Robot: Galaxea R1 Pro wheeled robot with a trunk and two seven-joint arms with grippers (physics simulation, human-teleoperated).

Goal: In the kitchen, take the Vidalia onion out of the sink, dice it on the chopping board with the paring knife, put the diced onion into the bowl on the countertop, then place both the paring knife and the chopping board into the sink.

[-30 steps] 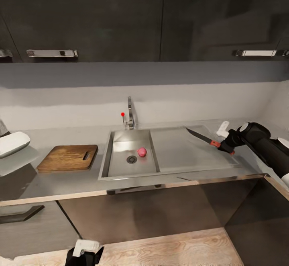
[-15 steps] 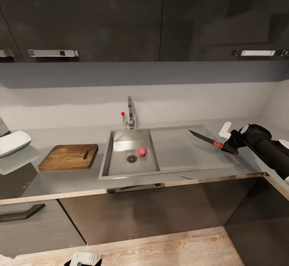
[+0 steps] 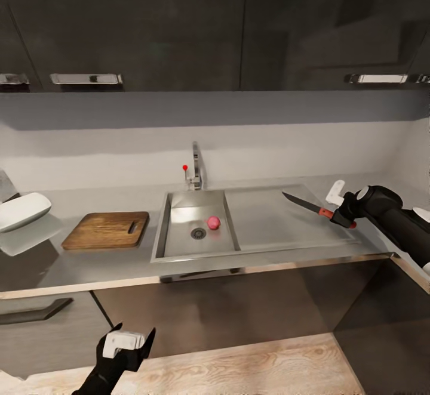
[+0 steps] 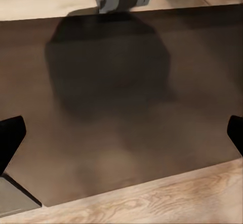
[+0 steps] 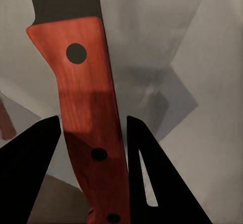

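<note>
The sink (image 3: pixel 254 228) is matte grey metal with a chrome tap (image 3: pixel 196 171). The chopping board (image 3: pixel 106 230) is brown grained wood. The bowl (image 3: pixel 22 211) is glossy white. The counter (image 3: pixel 89 264) is smooth, reflective grey. The paring knife (image 5: pixel 88 117) has a smooth orange-red handle with dark rivets and a dark blade. The cabinets (image 3: pixel 179 25) are glossy and dark, and the floor (image 3: pixel 251 371) is light wood.

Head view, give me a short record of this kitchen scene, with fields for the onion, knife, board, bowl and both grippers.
onion: pink-red onion in the sink basin, beside the drain
paring knife: paring knife held above the drainboard, blade pointing toward the tap
chopping board: chopping board flat on the countertop, left of the sink
bowl: bowl at far left
right gripper: right gripper shut on the knife handle
left gripper: left gripper open, low by the cabinets
</note>
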